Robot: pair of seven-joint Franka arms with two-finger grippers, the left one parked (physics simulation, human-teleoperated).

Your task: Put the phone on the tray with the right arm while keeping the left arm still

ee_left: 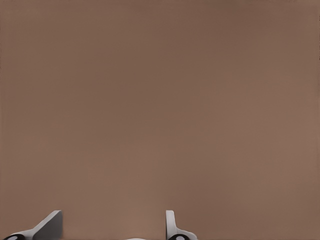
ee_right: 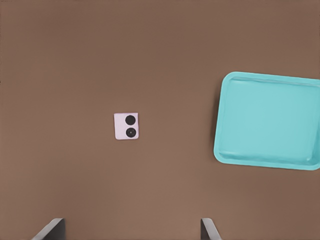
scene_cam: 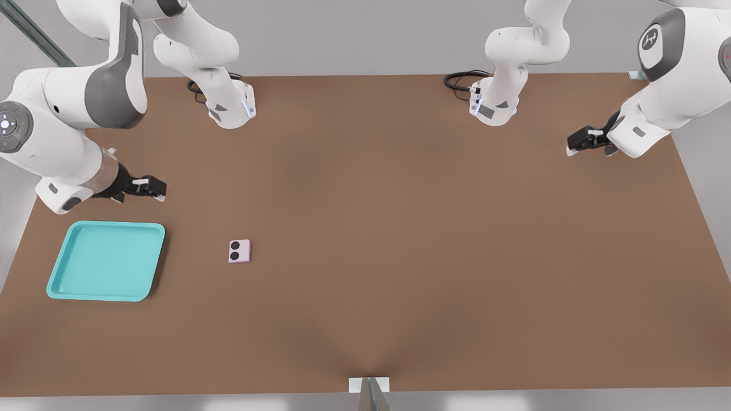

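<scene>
Pale pink-lilac, the one phone [scene_cam: 239, 251] lies flat on the brown worktop [scene_cam: 400, 228], its two round black lenses facing up. One turquoise tray [scene_cam: 63, 277] sits on the same surface, toward the front view's left of the phone and apart from it, with bare worktop between the two. Nothing rests in the tray.

The right arm [scene_cam: 63, 137] reaches in beyond the tray's far rim, and its black pincer [scene_cam: 154, 188] hangs above the worktop near the tray's far corner, well apart from the phone. The pincer is released and grips nothing: in the right wrist view two fingertips [ee_right: 50, 229] stand wide apart at the frame's edge.

The right wrist view shows phone [ee_right: 126, 126] and tray [ee_right: 235, 155] together from above, part of the tray cut off by the frame's edge. The front view alone shows both arm bases with their black cables at the worktop's far edge. The left wrist view shows only bare worktop and two fingertips.
</scene>
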